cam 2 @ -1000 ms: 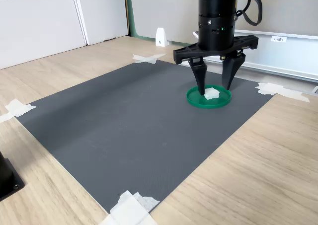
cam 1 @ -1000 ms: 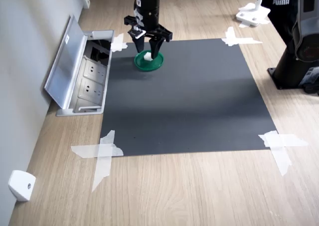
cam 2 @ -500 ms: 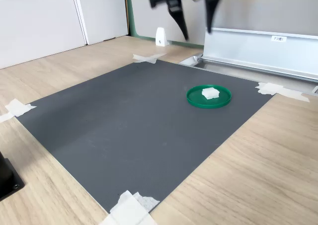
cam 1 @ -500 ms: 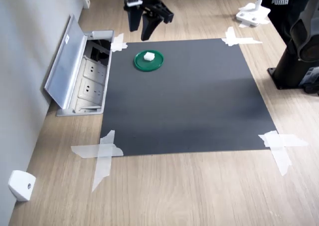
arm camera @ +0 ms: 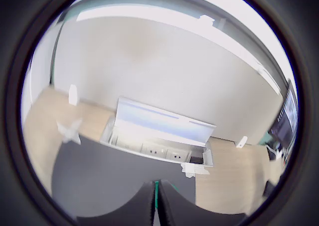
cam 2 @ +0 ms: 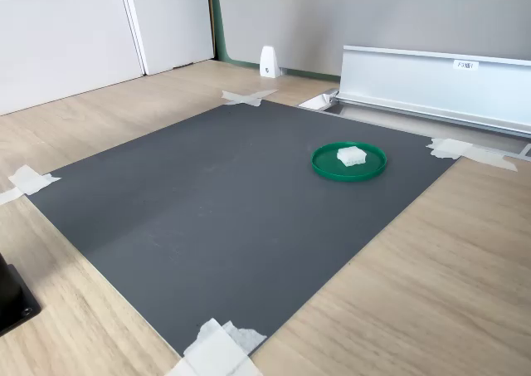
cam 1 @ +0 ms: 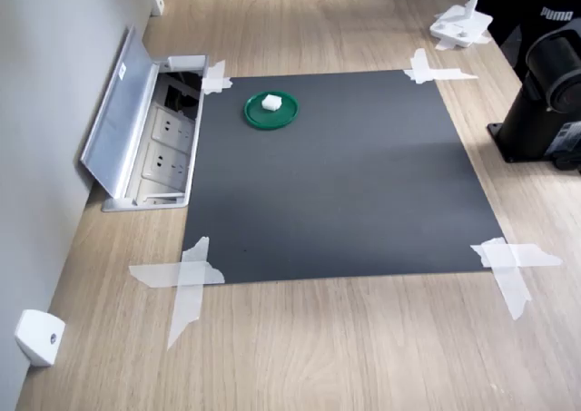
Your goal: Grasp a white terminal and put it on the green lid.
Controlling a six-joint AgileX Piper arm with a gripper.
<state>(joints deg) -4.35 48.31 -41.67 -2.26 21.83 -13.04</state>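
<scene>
Terminal (cam 2: 351, 154), white and tiny, sits inside the green lid (cam 2: 371, 169) near the dark mat's (cam 1: 345, 175) eleven o'clock corner in the first exterior view, while the gripper (arm camera: 155, 206) shows only two dark fingers pressed nearly together, apparently closed on nothing.

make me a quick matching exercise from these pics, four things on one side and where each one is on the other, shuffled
Things:
1. white terminal
2. green lid
3. black mat
4. socket box

Places:
A. taped to the wooden table at its corners
B. resting on the green lid
C. recessed in the table beside the mat, cover flipped open
D. lying on the black mat near one corner

Pairs: 1-B, 2-D, 3-A, 4-C
</scene>
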